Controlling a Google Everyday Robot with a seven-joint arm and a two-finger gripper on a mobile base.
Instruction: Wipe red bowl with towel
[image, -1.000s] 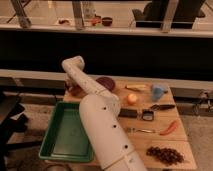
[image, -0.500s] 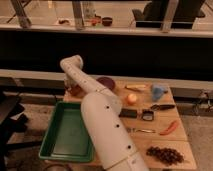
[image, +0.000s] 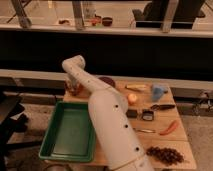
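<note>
The red bowl (image: 107, 80) sits at the back of the wooden table (image: 150, 142), mostly hidden behind my white arm (image: 107, 120). My gripper (image: 74, 89) hangs low over the table's back left corner, to the left of the bowl, against something reddish-brown. A light blue crumpled thing (image: 159, 91), possibly the towel, lies at the back right, far from the gripper.
A green tray (image: 70, 131) fills the table's left front. An orange fruit (image: 132, 98), a banana (image: 136, 87), small dark items (image: 147, 116), a red chili (image: 169, 128) and dark grapes (image: 164, 155) lie on the right half. A dark counter wall stands behind.
The arm's elbow has swayed slightly right and back. The gripper stays at the table's back left corner beside the bowl.
</note>
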